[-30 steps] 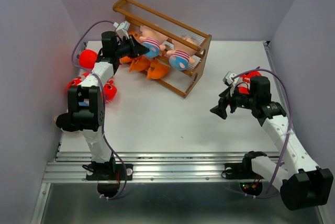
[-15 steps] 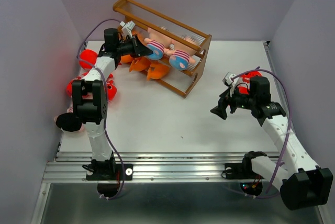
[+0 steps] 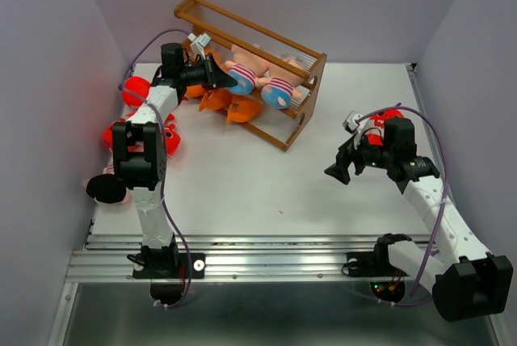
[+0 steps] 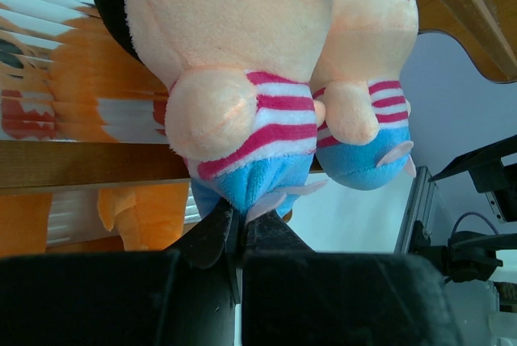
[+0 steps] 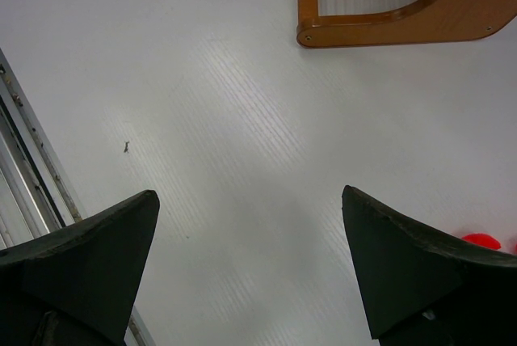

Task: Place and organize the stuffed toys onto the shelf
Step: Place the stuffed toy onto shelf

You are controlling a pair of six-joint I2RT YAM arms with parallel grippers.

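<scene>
Shelf [image 3: 242, 26] sits upper centre of the top view. On the middle tier are two striped dolls, left doll [image 3: 245, 76] and right doll [image 3: 279, 91]; orange plush [image 3: 226, 103] is on the tier below. Left gripper [image 4: 238, 225] is closed, tips against the left doll's blue bottom; can't tell if fabric is pinched. Right gripper [image 5: 250, 200] is wide open and empty over the table [image 3: 242, 184], right of centre. Red plush [image 3: 136, 87] lies loose at the left edge.

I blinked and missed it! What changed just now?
The left pincer, shut on the striped doll, pushed it a bit further onto the shelf, next to the other doll. The right pincer stayed open and still; the red toys did not move.
</scene>
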